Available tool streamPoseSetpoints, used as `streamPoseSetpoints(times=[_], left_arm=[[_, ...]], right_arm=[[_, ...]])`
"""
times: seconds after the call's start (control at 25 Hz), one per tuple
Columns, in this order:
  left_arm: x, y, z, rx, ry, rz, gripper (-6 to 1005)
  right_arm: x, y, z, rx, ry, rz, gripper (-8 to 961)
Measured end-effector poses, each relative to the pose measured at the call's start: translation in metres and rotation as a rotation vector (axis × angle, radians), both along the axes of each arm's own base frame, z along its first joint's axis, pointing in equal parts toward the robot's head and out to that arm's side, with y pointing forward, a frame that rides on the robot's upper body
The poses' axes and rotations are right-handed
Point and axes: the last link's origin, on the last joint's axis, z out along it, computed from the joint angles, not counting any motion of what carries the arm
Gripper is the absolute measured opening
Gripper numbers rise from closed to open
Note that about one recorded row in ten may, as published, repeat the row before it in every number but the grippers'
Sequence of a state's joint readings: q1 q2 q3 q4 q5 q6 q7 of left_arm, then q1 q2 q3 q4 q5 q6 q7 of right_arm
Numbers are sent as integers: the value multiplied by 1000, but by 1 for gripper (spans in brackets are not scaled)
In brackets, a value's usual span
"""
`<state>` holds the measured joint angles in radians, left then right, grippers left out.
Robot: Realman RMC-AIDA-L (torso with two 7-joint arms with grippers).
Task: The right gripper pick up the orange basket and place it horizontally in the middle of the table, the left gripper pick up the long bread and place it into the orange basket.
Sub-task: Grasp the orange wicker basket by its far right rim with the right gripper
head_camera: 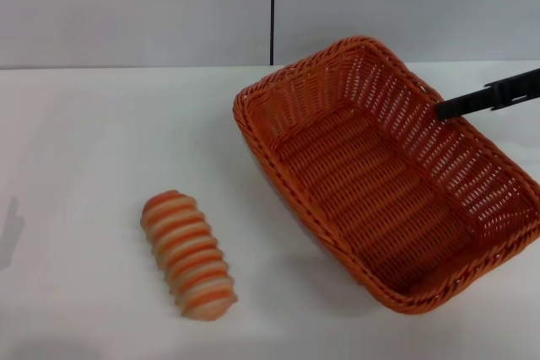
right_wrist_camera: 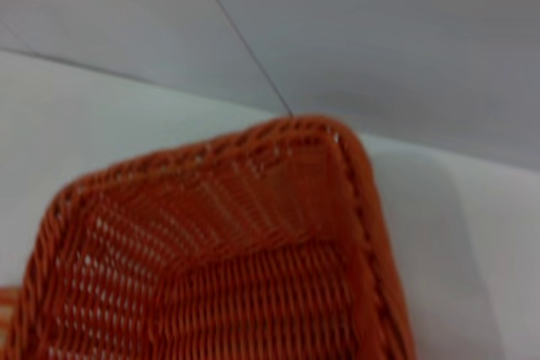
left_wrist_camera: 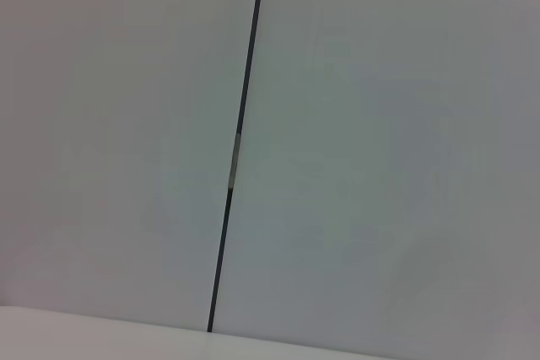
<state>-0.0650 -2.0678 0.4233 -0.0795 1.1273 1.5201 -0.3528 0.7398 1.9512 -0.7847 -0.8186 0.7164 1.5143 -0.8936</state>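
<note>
Right now my right gripper reaches over the basket's far wall; whether its fingers are spread or pinching the rim, I cannot tell. Basket sits skewed at table right, bread well left. A weak rim pinch could let it tip.

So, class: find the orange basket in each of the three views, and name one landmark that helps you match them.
Head view: the basket fills the right half, sitting at an angle on the table.
Left wrist view: not in it; only wall and a table edge.
Right wrist view: one end of the basket fills the lower part.
Shared landmark: the dark vertical wall seam.
</note>
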Motion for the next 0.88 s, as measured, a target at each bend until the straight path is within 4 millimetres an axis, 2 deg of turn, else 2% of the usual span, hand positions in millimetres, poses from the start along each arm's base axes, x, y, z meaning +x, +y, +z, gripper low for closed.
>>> streamPoseSetpoints(times=[0.2, 0.64, 0.88], left_arm=[[0, 1, 0, -1, 0, -3, 795], [1, 1, 0, -3, 0, -4, 794], [-1, -2, 0, -4, 2, 0, 793]], right_arm=[[0, 1, -28, -31, -32, 16, 628], [-3, 0, -50, -52, -71, 49, 628], [-5, 0, -49, -43, -82, 75, 485]])
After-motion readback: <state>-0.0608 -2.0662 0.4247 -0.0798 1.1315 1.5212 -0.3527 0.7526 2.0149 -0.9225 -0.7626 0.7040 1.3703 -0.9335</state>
